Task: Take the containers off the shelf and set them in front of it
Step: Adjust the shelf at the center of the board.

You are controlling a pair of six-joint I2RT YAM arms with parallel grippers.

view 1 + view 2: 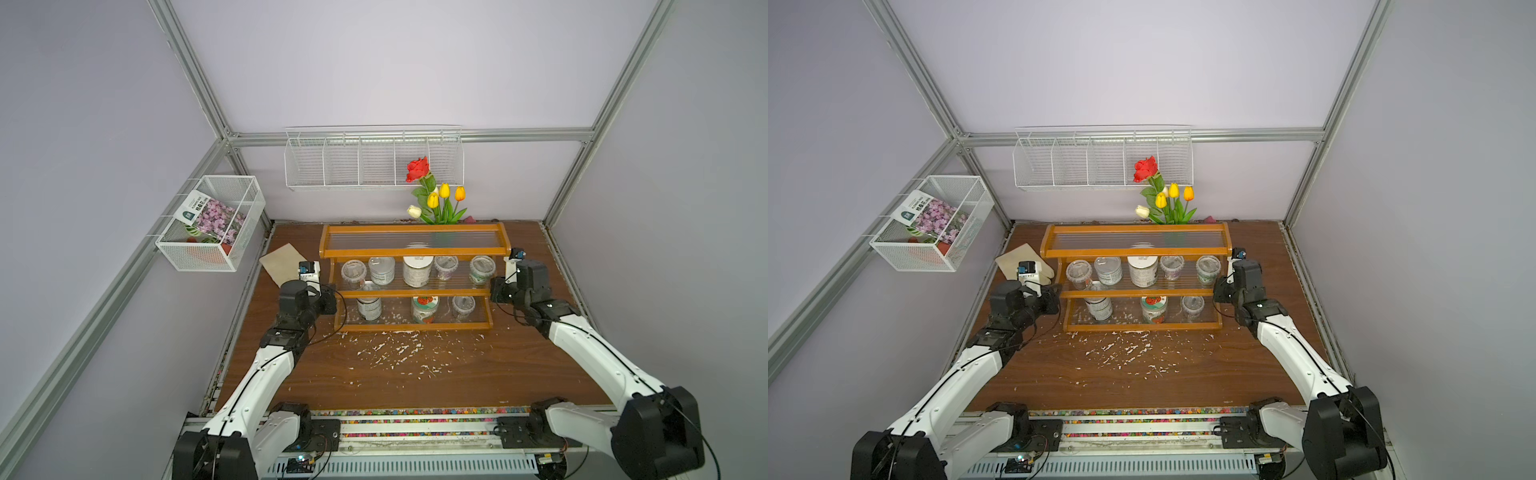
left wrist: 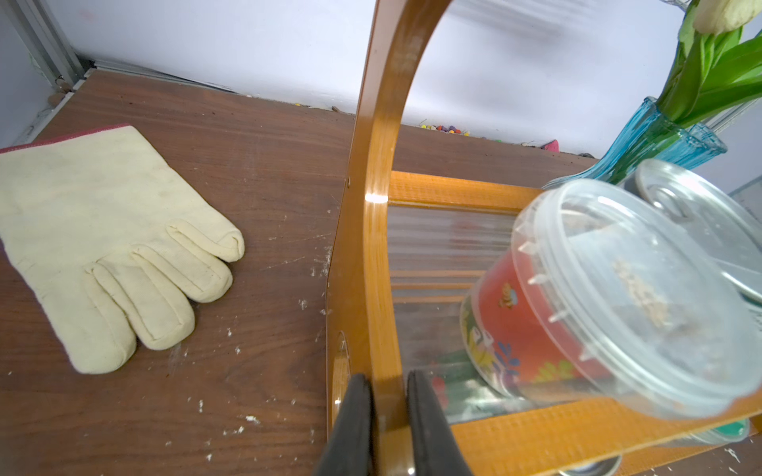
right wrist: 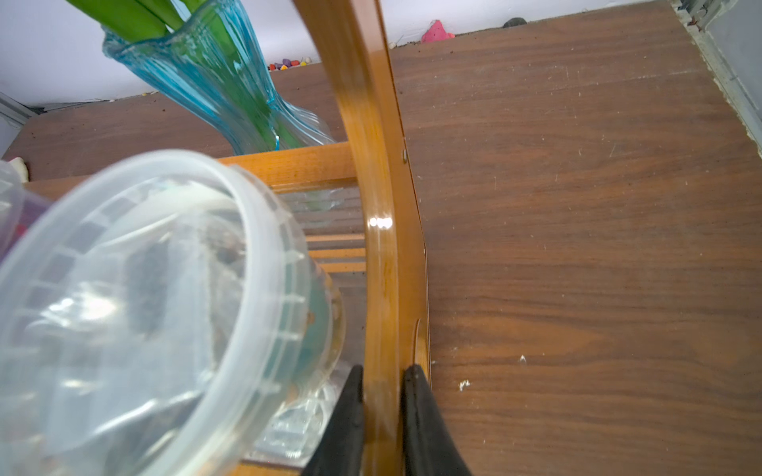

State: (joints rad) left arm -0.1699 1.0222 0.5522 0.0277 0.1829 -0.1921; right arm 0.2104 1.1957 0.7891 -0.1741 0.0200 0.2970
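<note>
The orange-brown shelf [image 1: 413, 251] stands at the back of the table in both top views. Its middle tier holds several containers, among them a white-lidded jar [image 1: 417, 270] and a silver tin [image 1: 381, 270]. On the bottom tier are a tin [image 1: 369, 305], a red-fruit-lidded jar [image 1: 425, 308] and a clear cup [image 1: 463, 306]. My left gripper [image 2: 389, 383] is shut on the shelf's left side panel [image 2: 379, 206], beside a clear cup [image 2: 618, 296]. My right gripper [image 3: 381, 379] is shut on the right side panel [image 3: 379, 268], next to another clear cup [image 3: 144, 309].
A vase of flowers [image 1: 440, 199] stands behind the shelf. A cream glove [image 1: 282, 262] lies left of it. A wire wall rack [image 1: 374, 160] and a mesh basket [image 1: 212, 222] hang on the walls. White crumbs [image 1: 390, 349] litter the table in front.
</note>
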